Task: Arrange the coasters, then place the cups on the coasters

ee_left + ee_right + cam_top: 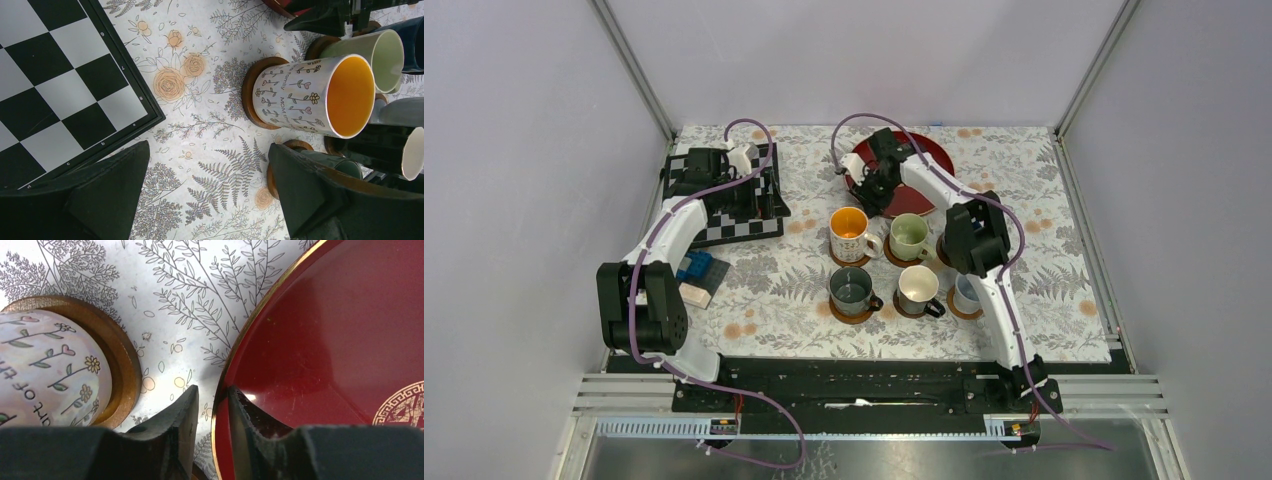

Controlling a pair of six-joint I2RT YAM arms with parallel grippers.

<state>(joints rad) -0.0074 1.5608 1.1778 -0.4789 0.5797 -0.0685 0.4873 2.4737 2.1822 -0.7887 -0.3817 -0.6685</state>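
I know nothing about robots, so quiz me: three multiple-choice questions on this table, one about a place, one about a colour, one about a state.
1. The orange-inside mug stands on: A a plate; B a wooden coaster; C another mug.
2. The big round tray is: A red; B blue; C yellow.
3. The left tool is: A clamped on a mug; B open and empty; C holding a spoon.
Answers: B, the coaster's brown rim shows under the mug; A, its deep red surface has a gold edge; B, its fingers stand wide apart with nothing between.
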